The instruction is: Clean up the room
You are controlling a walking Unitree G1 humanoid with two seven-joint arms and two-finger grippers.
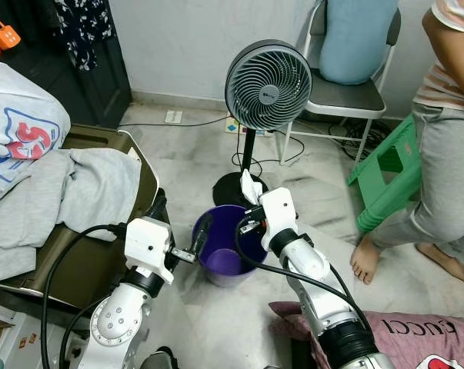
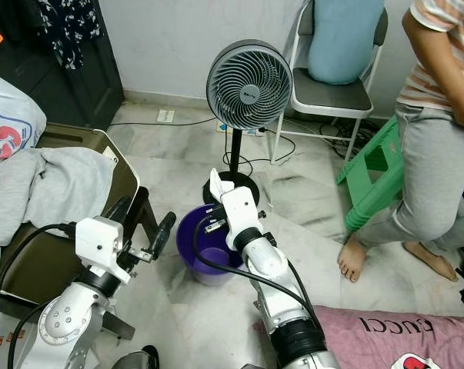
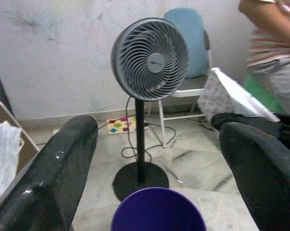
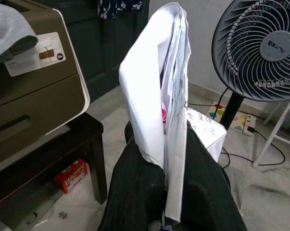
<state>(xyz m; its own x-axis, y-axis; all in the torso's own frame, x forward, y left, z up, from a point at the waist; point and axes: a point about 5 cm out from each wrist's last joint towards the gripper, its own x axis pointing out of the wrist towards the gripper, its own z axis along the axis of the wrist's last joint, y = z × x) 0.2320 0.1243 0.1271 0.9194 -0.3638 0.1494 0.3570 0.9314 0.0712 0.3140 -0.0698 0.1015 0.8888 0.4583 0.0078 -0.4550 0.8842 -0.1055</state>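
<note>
A purple bin (image 1: 225,260) stands on the marble floor in front of me. My right gripper (image 1: 253,201) hangs over the bin's far rim, shut on a folded piece of white paper (image 1: 251,184); the paper (image 4: 157,86) sticks up from between the black fingers (image 4: 135,192). My left gripper (image 1: 184,209) is open by the bin's left side, nothing between its fingers (image 3: 53,168). Through that gap I see the purple bin (image 3: 157,211) just below.
A grey standing fan (image 1: 266,84) rises right behind the bin. A chair (image 1: 347,92) with a blue cushion, a green stool (image 1: 389,165) and a barefoot person (image 1: 447,169) are at the right. Grey clothes (image 1: 70,192) lie over a brown storage case at the left. A pink pillow (image 1: 416,338) lies at the near right.
</note>
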